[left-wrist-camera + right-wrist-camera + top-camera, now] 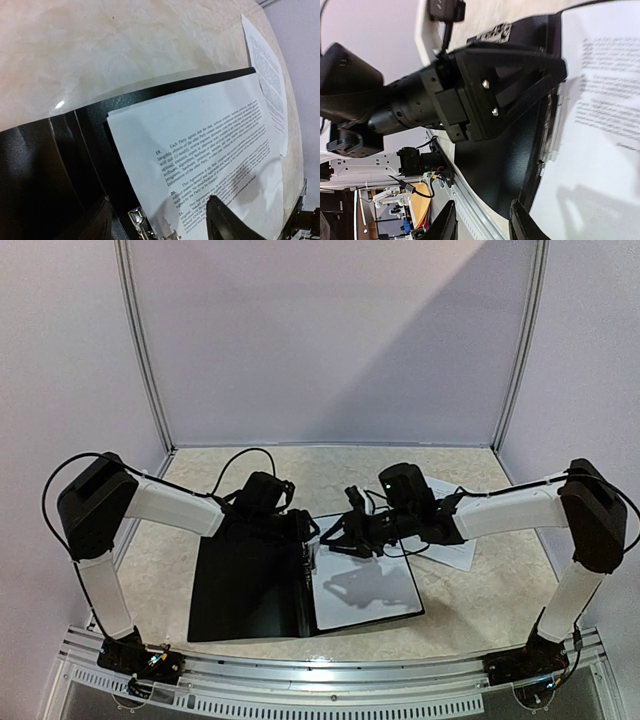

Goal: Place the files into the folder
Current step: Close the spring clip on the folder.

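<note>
I find the folder (245,590) lying open and flat on the table (440,470), its bare black cover on the left half. One printed sheet (368,585) already lies square on its right half. A second, loose sheet (455,552) rests on the table just beside the folder's right edge, partly under the right arm. The left gripper (300,532) hangs over the far end of the folder's spine. Its fingers are spread wide and grip nothing: one is above the black cover, the other above the printed sheet, with the metal clip (141,223) between them. I judge it is placed to work or steady that clip. The right gripper (338,538) hovers over the far left corner of the printed sheet, jaws parted and empty. The two grippers sit close together at the spine, so room there is tight. The folder's near edge and right side offer freer approach, and I would reach the loose sheet from that right side.
</note>
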Robot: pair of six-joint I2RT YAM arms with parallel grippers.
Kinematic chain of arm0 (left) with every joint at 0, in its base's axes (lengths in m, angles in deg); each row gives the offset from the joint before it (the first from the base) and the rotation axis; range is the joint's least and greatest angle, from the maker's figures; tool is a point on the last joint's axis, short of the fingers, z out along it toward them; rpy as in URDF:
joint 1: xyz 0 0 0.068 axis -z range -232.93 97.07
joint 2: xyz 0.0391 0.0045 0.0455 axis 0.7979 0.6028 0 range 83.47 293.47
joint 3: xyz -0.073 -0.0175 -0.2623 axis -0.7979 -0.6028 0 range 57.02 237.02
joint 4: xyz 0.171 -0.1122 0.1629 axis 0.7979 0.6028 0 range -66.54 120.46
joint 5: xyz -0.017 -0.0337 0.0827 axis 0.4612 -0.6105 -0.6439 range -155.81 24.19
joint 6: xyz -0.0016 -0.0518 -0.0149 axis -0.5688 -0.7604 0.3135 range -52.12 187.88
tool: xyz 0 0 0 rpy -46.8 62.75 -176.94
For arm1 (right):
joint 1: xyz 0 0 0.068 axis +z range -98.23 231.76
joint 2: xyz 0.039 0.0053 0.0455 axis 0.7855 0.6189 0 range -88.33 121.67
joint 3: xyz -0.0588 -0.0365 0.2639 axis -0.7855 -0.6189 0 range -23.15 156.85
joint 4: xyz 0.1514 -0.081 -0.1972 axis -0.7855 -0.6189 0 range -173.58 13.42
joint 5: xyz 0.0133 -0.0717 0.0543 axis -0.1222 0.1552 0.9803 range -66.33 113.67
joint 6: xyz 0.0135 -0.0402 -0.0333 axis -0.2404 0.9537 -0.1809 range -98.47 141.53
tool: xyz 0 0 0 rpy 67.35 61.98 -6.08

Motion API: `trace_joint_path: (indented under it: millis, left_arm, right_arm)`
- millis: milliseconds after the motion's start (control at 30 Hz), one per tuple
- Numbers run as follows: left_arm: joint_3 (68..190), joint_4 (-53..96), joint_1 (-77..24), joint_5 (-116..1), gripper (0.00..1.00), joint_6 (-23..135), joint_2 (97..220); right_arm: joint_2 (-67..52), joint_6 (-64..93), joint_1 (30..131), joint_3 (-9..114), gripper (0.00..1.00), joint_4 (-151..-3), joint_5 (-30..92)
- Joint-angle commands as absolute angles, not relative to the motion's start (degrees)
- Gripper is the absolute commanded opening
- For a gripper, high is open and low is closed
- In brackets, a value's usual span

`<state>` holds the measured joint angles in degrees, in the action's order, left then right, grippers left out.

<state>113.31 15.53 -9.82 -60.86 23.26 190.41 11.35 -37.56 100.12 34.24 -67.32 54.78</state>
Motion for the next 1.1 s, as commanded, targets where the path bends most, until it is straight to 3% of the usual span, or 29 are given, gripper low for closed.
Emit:
trace_joint_path:
  millis: [0,267,1067]
  left_arm:
    - [114.1,13.5,-10.8,-57.1,0.65,25.8,192.4]
    - [112.0,7.5,-11.8,-50.3,0.63,24.9,194.6]
    - [105.3,-2.3,-12.3,-43.8,0.57,21.9,185.7]
  right_arm:
    - [6.7,-31.8,97.1,30.3,0.35,-72.7,51.3]
    - [1.9,-32.8,92.8,22.4,0.35,-69.7,51.4]
    - [2.7,-33.9,92.7,20.6,0.35,-67.4,51.6]
